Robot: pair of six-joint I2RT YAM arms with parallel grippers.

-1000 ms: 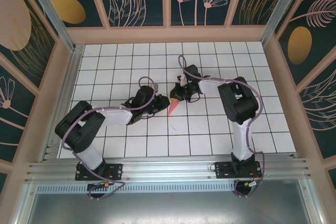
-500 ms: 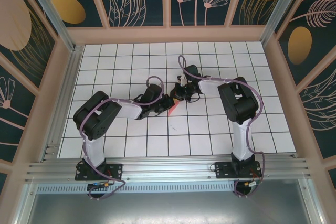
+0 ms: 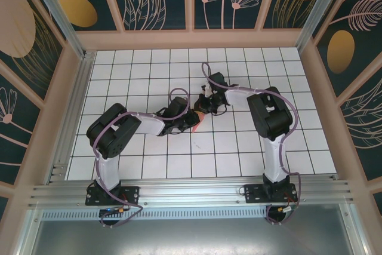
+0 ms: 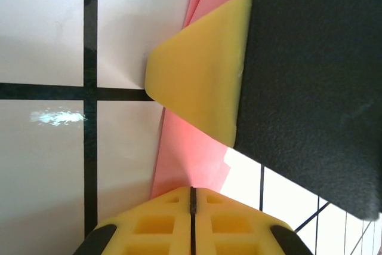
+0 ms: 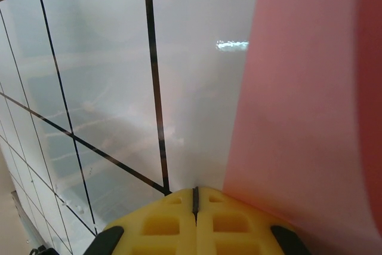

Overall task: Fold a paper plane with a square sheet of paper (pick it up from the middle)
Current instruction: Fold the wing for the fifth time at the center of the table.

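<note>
The paper plane (image 4: 188, 162) lies on the table (image 3: 239, 147) right at my left gripper (image 4: 192, 200) tips, my right gripper (image 3: 205, 110) just ahead, its pad (image 4: 200, 88) over it

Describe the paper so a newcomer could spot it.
On the white tiled table, look near the middle, where the left gripper and right gripper meet. The pink paper is the narrow folded strip they both grip, the one pink thing on the tiles.

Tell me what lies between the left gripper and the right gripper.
In the top view, the folded pink paper spans from left gripper to right gripper, both shut on it.
</note>
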